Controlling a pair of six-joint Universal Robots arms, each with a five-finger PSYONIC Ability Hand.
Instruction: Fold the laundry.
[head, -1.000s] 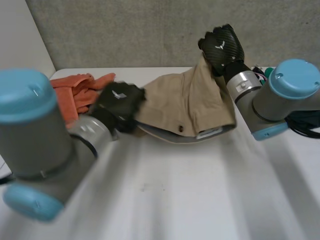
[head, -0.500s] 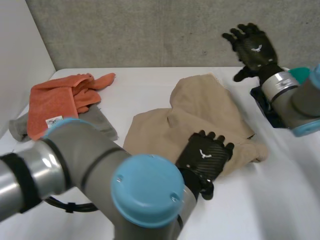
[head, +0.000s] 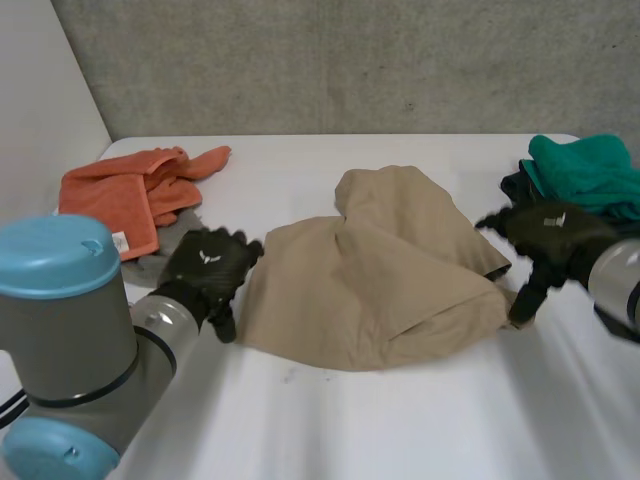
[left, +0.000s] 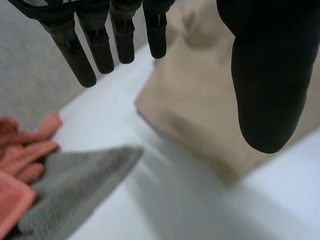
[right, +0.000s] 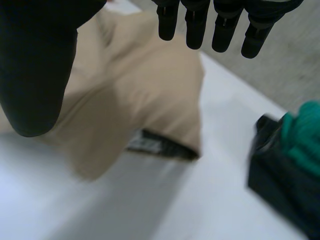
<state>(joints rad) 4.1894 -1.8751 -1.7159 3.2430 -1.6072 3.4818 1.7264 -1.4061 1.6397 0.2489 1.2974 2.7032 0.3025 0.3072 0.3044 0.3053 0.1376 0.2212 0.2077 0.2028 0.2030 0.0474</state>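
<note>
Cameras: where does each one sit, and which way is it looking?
Head view: behind the arms, looking down at the table; both arms, left hand, right hand show.
Left wrist view: on that wrist, along its open hand, toward the grey cloth.
Right wrist view: likewise, open hand, toward the green cloth.
All share the tan cloth.

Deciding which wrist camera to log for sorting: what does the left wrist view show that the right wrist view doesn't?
Left wrist view: the open left hand, plus a grey cloth next to an orange towel. Right wrist view: the open right hand and a green cloth on a dark piece. Both: the tan garment on the white table, held by neither hand.
</note>
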